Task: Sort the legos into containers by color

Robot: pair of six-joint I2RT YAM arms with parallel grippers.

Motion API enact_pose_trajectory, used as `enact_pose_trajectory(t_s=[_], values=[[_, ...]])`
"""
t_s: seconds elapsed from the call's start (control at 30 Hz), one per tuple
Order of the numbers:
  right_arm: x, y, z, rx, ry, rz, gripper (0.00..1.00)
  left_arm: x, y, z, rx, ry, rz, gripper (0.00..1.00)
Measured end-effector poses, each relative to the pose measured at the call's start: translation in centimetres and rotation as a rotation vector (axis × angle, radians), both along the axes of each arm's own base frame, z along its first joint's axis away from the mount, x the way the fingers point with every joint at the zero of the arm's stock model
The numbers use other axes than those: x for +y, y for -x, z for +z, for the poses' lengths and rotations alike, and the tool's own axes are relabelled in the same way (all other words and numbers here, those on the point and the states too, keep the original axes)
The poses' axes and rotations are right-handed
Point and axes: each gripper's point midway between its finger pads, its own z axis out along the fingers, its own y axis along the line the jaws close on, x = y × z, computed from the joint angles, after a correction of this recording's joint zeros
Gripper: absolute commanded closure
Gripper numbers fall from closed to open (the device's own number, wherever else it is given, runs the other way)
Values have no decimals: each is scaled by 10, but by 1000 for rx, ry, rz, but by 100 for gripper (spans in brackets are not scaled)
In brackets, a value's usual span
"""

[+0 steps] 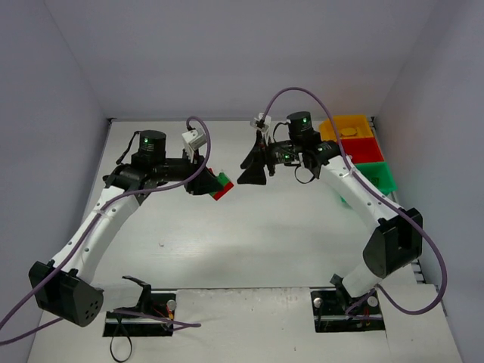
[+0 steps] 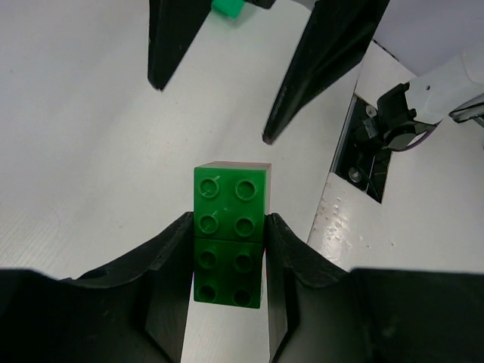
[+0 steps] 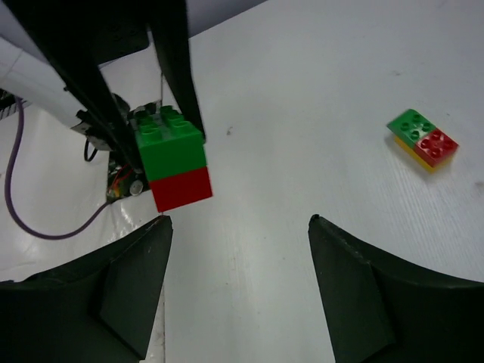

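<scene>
My left gripper [image 2: 229, 219] is shut on a lego stack, green on top [image 2: 229, 234] and red beneath [image 3: 181, 189], held above the table [image 1: 221, 184]. My right gripper [image 3: 238, 219] is open, its fingers [image 2: 325, 68] pointing at the stack from the right and just short of it [image 1: 242, 174]. A second stack of green, red and yellow legos [image 3: 422, 138] lies on the table. The yellow container [image 1: 344, 126], red container [image 1: 361, 149] and green container [image 1: 376, 175] stand in a row at the far right.
The grey walls close in the white table [image 1: 249, 227] on three sides. Both arm bases with their mounting plates [image 1: 140, 310] and purple cables [image 1: 435, 249] occupy the near edge.
</scene>
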Motion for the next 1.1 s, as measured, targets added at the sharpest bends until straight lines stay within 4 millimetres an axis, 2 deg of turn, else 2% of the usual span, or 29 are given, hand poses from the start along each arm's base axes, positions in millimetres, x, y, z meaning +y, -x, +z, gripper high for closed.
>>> enact_pose_trajectory(t_s=[0.17,0.47,0.7,0.87,1.1], values=[[14,25,5,-10,-35,116,39,-1,-1,-2,-3,-21,-43,100],[28,44,7,-24,-47,192,49,0,2,-11,16,-45,-57,100],[35,48,15,-47,-57,214,53,0,5,-11,9,-55,-73,100],[40,45,19,-64,-63,222,62,-1,8,-13,12,-62,-84,100],[43,43,14,-52,-56,226,61,-2,11,-16,13,-74,-89,100]])
